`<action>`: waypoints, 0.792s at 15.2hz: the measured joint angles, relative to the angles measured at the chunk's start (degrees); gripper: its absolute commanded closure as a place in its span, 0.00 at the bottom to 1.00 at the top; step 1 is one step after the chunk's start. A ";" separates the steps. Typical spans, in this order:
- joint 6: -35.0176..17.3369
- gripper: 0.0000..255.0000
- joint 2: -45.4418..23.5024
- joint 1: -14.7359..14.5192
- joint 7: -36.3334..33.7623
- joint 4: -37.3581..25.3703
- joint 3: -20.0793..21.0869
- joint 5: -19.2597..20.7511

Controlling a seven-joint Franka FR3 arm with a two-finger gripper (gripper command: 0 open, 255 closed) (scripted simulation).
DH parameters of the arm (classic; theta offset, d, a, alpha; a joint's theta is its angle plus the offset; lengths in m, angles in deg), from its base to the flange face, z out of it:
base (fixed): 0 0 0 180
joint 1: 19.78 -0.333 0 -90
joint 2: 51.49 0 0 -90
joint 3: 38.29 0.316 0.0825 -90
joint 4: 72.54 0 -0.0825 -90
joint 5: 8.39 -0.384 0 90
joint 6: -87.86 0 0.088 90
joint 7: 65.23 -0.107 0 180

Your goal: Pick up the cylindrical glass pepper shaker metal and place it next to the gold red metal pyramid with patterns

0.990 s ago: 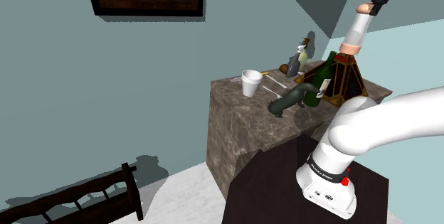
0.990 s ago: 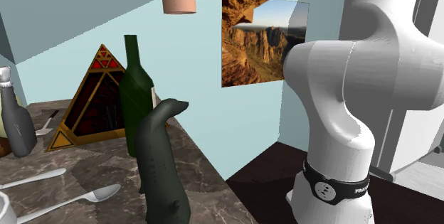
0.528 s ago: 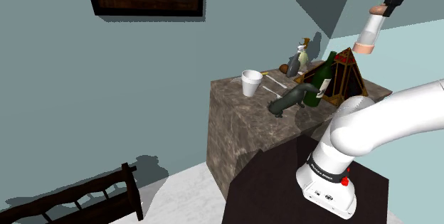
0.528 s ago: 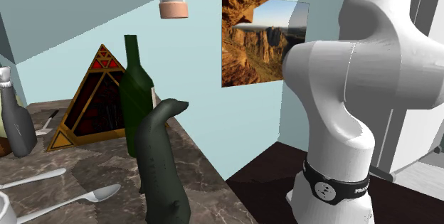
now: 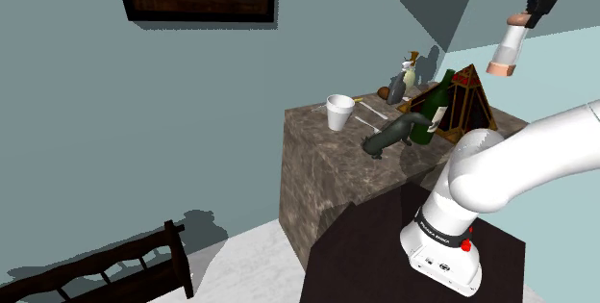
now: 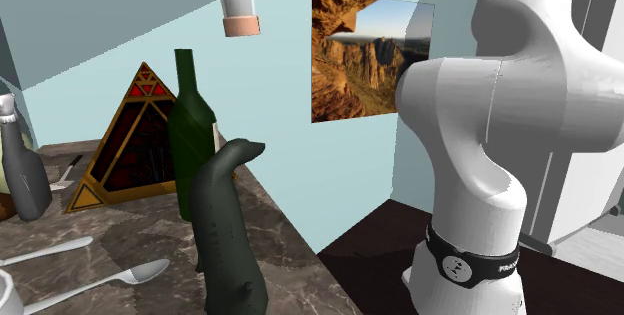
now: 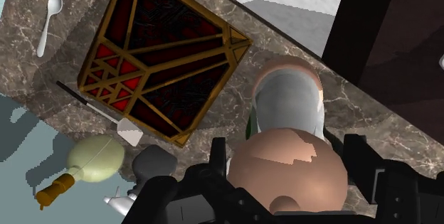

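The gripper (image 5: 528, 12) clasps the pepper shaker (image 5: 504, 49) by its upper end, a black finger (image 7: 216, 160) pressed to each side. The shaker hangs tilted, high above the marble counter (image 5: 322, 152). In the shoulder view it sits up and right of the gold-and-red pyramid (image 5: 471, 99). The wrist view, looking down along it, puts it over the counter strip just beside the pyramid, near the edge. The second exterior view shows a green bottle (image 6: 190, 128) and a dark animal figure (image 6: 228, 238) in front of the pyramid.

We find the desk (image 5: 317, 157) to be smooth brown stone with pale veins. The pyramid (image 7: 160, 55) has a gold metal frame and dark red panels. The pepper shaker (image 7: 288, 105) looks like greyish glass with matt pink caps. The bottle (image 6: 190, 128) is glossy green.
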 measured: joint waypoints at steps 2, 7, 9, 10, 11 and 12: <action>-1.17 1.00 0.95 0.51 -0.50 2.08 0.13 0.39; -4.25 1.00 3.98 2.39 -2.06 8.31 0.88 1.58; -5.35 1.00 4.89 2.89 -2.49 10.27 0.85 2.01; -5.91 1.00 5.32 3.13 -2.76 11.28 0.85 2.21; -6.52 1.00 5.95 3.54 -3.08 12.57 0.99 2.46; -7.27 1.00 6.44 3.76 -3.39 13.79 0.86 2.72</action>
